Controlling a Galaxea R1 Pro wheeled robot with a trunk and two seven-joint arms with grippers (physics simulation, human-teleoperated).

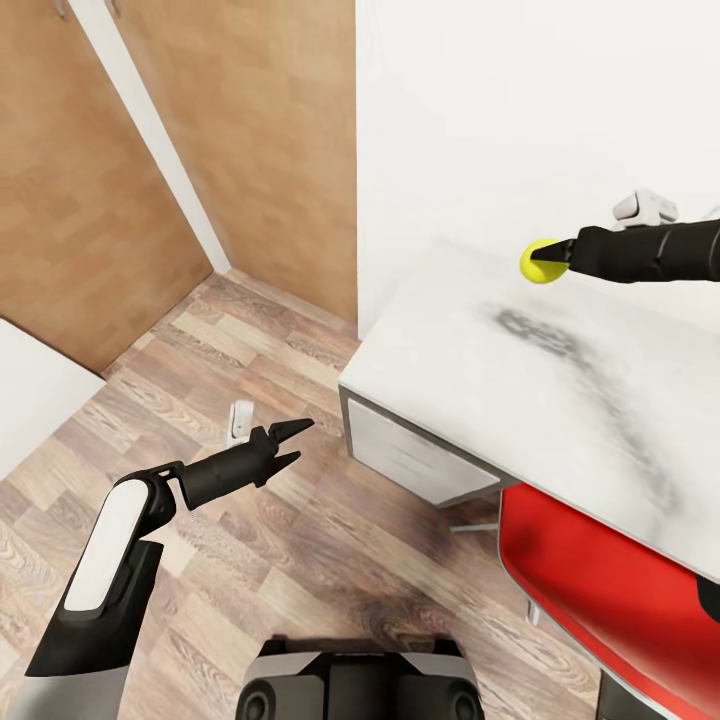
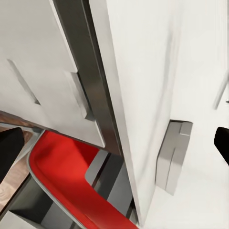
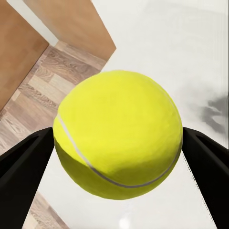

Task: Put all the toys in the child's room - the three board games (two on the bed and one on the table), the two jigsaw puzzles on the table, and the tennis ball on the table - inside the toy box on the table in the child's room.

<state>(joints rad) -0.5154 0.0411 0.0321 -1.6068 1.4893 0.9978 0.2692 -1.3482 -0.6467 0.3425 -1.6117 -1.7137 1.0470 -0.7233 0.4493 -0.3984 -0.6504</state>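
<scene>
The yellow-green tennis ball (image 1: 533,266) hangs above the far left part of the table (image 1: 470,350), and my right gripper (image 1: 550,257) is shut on it. Seen from the right wrist, the ball (image 3: 119,129) sits between both black fingers (image 3: 24,167), with the light grey tabletop (image 3: 191,57) below. My left gripper (image 1: 293,443) is open and empty, high over the wood floor, left of the table's white drawers (image 1: 410,455). A pale grey shallow block (image 2: 174,155), perhaps the toy box, shows in the left wrist view. Board games, jigsaw puzzles and bed are out of view.
A red chair (image 1: 610,590) is tucked under the table's near side at the right. Wooden wardrobe doors (image 1: 70,200) stand at the back left beside the white wall (image 1: 500,110). A small white fitting (image 1: 240,420) is mounted on my left wrist.
</scene>
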